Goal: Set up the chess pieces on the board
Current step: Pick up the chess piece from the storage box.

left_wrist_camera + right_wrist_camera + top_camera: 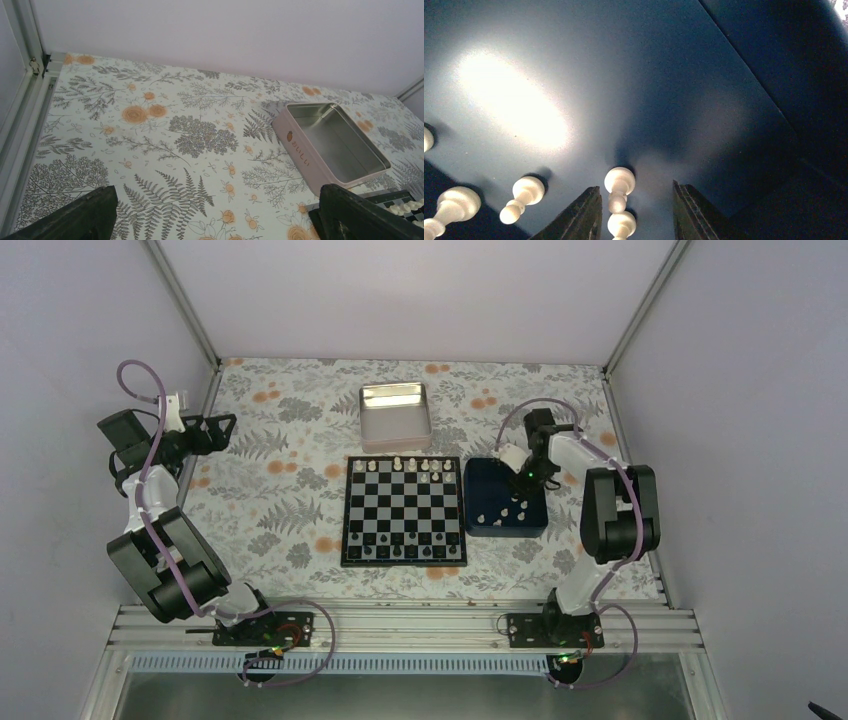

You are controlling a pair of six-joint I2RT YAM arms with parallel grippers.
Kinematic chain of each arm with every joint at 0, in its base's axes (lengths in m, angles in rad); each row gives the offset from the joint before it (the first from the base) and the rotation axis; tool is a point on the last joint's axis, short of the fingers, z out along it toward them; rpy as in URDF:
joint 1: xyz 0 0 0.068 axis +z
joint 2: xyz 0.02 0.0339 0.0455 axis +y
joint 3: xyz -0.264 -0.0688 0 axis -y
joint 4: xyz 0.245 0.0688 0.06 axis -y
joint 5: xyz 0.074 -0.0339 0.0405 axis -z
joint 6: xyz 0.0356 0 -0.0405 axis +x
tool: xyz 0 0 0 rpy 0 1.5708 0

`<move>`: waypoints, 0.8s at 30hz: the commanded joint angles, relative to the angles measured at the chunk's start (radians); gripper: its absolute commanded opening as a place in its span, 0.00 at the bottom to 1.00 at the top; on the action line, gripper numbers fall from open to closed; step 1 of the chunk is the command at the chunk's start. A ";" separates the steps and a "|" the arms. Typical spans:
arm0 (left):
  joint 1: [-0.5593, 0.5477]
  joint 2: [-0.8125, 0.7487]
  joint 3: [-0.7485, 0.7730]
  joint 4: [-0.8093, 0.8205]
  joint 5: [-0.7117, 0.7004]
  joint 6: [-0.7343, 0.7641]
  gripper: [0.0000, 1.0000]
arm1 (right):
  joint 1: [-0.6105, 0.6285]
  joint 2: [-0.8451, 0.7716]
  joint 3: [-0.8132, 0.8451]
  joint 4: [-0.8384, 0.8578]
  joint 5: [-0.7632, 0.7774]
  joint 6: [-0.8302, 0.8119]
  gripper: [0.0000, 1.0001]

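Note:
The black-and-white board (pixel 346 510) lies mid-table, with several white chess pieces (pixel 410 466) along its far row. More white pieces (pixel 513 510) lie in the dark blue tray (pixel 480 480) to its right. My right gripper (pixel 525 478) hangs low over that tray. In the right wrist view its jaws (pixel 636 200) stand open, either side of two small white pawns (pixel 619 182) without touching them. Another pawn (pixel 524 195) lies to the left. My left gripper (pixel 222 430) is open at the far left, holding nothing (pixel 215 210).
An open silver tin (pixel 394 415) stands behind the board, also seen in the left wrist view (pixel 332 142). Small dark pieces (pixel 400 552) line the board's near row. A floral cloth (pixel 280 490) covers the table, with enclosure walls on three sides.

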 commanded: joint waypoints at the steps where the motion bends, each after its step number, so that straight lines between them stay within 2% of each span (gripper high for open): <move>1: 0.007 -0.006 -0.011 0.028 0.028 0.002 1.00 | -0.008 0.020 -0.017 0.015 -0.030 -0.014 0.36; 15: 0.007 -0.003 -0.009 0.026 0.025 0.002 1.00 | -0.006 0.022 0.006 -0.008 -0.035 -0.014 0.11; 20: 0.007 -0.004 -0.007 0.024 0.026 0.001 1.00 | 0.017 -0.008 0.079 -0.061 -0.050 -0.007 0.08; 24: 0.007 -0.006 -0.007 0.022 0.024 0.001 1.00 | 0.093 -0.017 0.187 -0.125 -0.026 0.013 0.07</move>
